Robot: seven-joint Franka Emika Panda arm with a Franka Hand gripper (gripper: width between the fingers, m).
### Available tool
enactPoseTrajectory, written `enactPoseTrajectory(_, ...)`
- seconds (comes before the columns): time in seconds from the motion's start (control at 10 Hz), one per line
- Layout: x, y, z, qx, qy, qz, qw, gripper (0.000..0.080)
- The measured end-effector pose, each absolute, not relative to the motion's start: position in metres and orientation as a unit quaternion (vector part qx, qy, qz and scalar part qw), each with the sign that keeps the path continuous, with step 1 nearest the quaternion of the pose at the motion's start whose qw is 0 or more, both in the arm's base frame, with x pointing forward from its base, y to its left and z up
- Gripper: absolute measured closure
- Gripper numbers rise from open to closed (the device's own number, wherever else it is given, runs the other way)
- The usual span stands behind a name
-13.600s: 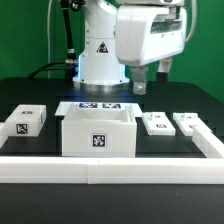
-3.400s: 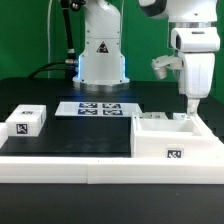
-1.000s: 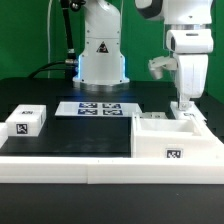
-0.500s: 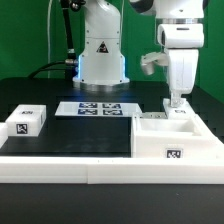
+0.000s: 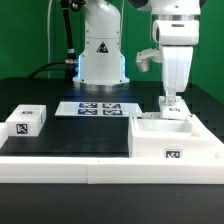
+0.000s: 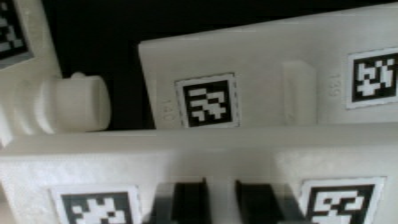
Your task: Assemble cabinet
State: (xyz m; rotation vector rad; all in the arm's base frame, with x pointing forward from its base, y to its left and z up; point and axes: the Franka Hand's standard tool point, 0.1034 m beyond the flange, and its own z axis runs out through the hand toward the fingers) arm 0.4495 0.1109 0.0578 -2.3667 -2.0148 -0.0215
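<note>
The cabinet [image 5: 176, 143], a large open white box with a tag on its front, sits at the front of the exterior view's right, against the white rim. My gripper [image 5: 170, 103] hangs just behind its back wall, over small white tagged panels [image 5: 181, 112]. In the wrist view a tagged panel [image 6: 208, 100] with a round peg [image 6: 71, 100] lies ahead of the gripper [image 6: 221, 205]. The dark fingers [image 6: 187, 200] stand almost together with something between them. A white tagged surface [image 6: 98, 207] lies beneath them; I cannot tell which part it is.
A small white block [image 5: 27, 120] with more than one tag sits at the exterior view's left. The marker board [image 5: 100, 108] lies at the middle back before the robot base [image 5: 100, 55]. A white rim [image 5: 70, 165] runs along the table's front.
My gripper has moved toward the exterior view's left and slightly down along the back of the cabinet. Long before, the cabinet stood at the middle front; now it sits at the right.
</note>
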Motion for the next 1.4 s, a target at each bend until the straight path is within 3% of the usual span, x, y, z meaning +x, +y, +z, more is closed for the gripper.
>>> enactPoseTrajectory(1.4, 0.4499, 0.1088, 0.0600, -0.763, -0.646, -0.002, 0.017, 0.0729)
